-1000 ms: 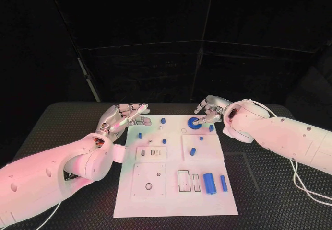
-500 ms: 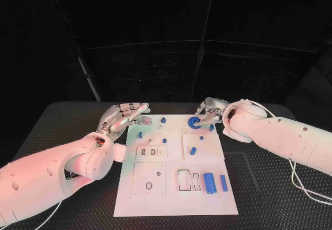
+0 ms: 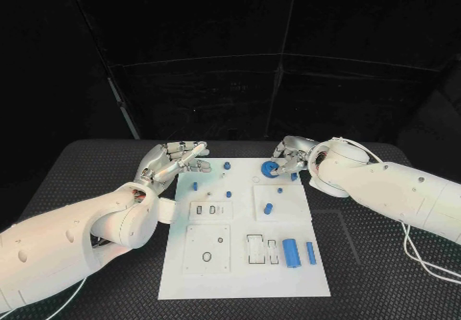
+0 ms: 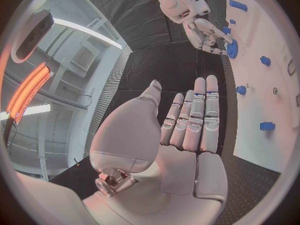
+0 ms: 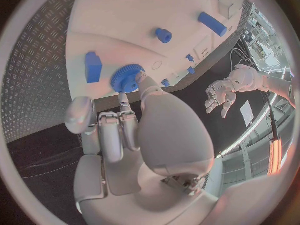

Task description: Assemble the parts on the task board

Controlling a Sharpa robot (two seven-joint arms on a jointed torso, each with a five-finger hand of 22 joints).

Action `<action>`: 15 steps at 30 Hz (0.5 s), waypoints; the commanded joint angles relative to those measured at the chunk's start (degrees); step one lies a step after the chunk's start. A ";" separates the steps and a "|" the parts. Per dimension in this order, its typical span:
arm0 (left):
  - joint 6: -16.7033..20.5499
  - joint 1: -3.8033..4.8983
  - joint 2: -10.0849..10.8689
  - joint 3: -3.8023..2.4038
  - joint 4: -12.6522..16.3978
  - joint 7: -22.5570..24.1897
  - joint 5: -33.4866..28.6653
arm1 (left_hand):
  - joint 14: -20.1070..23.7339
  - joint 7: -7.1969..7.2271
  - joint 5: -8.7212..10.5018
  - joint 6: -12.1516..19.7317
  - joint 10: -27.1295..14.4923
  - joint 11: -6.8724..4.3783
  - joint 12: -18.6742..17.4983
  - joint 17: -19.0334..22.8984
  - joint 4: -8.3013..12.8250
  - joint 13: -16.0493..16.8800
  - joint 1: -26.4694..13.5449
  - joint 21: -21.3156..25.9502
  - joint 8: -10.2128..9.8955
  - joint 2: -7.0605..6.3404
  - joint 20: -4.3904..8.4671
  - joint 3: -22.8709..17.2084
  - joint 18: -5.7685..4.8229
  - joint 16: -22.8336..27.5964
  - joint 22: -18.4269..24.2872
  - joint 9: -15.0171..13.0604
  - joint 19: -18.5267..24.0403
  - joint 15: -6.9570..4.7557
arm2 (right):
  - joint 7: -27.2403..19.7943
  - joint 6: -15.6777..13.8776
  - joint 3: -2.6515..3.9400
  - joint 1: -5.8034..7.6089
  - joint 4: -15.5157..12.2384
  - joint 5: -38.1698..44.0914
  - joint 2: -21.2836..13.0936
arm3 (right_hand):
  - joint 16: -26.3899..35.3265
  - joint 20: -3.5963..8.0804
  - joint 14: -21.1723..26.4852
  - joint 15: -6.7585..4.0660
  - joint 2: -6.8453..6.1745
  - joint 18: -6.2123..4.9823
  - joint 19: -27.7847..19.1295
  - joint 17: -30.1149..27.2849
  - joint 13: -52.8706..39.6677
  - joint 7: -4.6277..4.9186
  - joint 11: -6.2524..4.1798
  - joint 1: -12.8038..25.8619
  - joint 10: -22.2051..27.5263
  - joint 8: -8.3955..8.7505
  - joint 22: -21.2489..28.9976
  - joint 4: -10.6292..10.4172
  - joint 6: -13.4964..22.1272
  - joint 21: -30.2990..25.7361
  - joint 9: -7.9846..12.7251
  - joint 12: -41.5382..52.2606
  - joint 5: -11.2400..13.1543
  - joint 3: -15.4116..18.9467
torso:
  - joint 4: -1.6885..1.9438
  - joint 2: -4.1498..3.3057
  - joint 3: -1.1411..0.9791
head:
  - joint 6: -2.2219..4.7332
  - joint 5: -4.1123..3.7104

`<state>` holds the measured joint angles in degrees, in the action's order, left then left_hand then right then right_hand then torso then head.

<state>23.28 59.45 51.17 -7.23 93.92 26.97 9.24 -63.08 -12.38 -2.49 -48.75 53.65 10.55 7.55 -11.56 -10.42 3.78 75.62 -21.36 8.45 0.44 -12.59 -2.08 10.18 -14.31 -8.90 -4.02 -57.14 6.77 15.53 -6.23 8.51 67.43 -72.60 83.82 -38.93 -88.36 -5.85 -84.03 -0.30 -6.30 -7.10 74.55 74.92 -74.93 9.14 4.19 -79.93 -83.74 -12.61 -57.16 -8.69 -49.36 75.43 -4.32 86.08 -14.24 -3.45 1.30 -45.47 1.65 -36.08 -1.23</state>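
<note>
I couldn't see whether the blue gear (image 5: 127, 78) sat seated; my right hand (image 3: 289, 157) pinched it at the task board's (image 3: 240, 280) far edge. Left hand (image 3: 174, 160) hovered, fingers spread.

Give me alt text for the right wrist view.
The right robot hand pinches a round blue toothed gear above the white plastic task board. A small blue block lies beside the gear; the left robot hand hovers beyond the board.
</note>
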 commanded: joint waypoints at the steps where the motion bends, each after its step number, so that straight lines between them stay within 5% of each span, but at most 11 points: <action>1: -0.71 0.09 -0.05 -0.06 0.01 0.31 0.08 | -0.32 -1.42 -0.23 -0.27 0.35 -0.03 -0.20 -0.06 -0.02 -0.06 0.14 0.26 -0.39 0.25 -0.02 0.22 0.17 0.25 0.06 0.08 -0.43 0.08 | 0.07 1.13 0.02 0.04 0.17 1.53 0.11 | -0.34 -0.12 -5.14 0.20 0.22 0.96 0.13 10.94 -9.99 0.03 0.01 -0.51 -3.34 -0.46 -0.19 0.45 -0.42 0.36 -0.09 0.41 0.19 -0.20 | 0.02 0.02 0.03 | -0.12 -0.05; 8: -0.76 0.09 -0.07 -0.06 -0.08 0.27 0.08 | -0.32 -1.42 -0.23 -0.27 0.35 -0.03 -0.20 -0.06 -0.02 -0.06 0.14 0.26 -0.39 0.25 -0.02 0.22 0.17 0.25 0.06 0.08 -0.43 0.08 | 0.11 1.28 0.01 -0.22 0.50 3.11 0.50 | -0.44 -0.04 -5.19 0.10 0.70 1.02 0.26 11.20 -10.61 -0.09 -0.10 -1.02 -3.69 -0.93 -0.57 1.31 -1.12 0.58 -0.08 0.83 0.46 -0.56 | 0.02 -0.02 0.02 | -0.24 -0.04; 15: -0.88 0.09 -0.12 -0.06 -0.18 0.18 0.08 | -0.32 -1.42 -0.23 -0.27 0.35 -0.03 -0.20 -0.06 -0.02 -0.06 0.14 0.26 -0.39 0.25 -0.02 0.22 0.17 0.25 0.06 0.08 -0.43 0.08 | 0.50 -1.34 -0.04 -0.65 0.21 7.62 1.01 | -0.57 0.20 -5.26 -0.20 1.71 1.13 0.52 11.58 -11.51 -0.50 -0.43 -1.31 -4.21 -2.02 -1.26 2.52 -3.29 1.00 -0.09 1.43 3.72 -2.10 | 0.06 -0.01 0.01 | -0.37 -0.06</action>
<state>23.19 59.45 51.13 -7.23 93.69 26.91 9.24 -63.08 -12.38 -2.49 -48.75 53.65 10.55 7.55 -11.55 -10.42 3.79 75.62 -21.36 8.45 0.44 -12.59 -2.08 10.18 -14.32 -8.91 -4.03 -57.14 6.77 15.50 -6.75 8.69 67.05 -72.29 87.58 -38.00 -88.57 -5.63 -84.03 -0.30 -5.02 -7.12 74.76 74.91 -74.93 8.71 3.99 -81.22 -83.94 -14.35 -58.32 -6.18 -52.20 76.07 -4.22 87.14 -10.79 -5.29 1.30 -45.47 1.66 -36.46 -1.27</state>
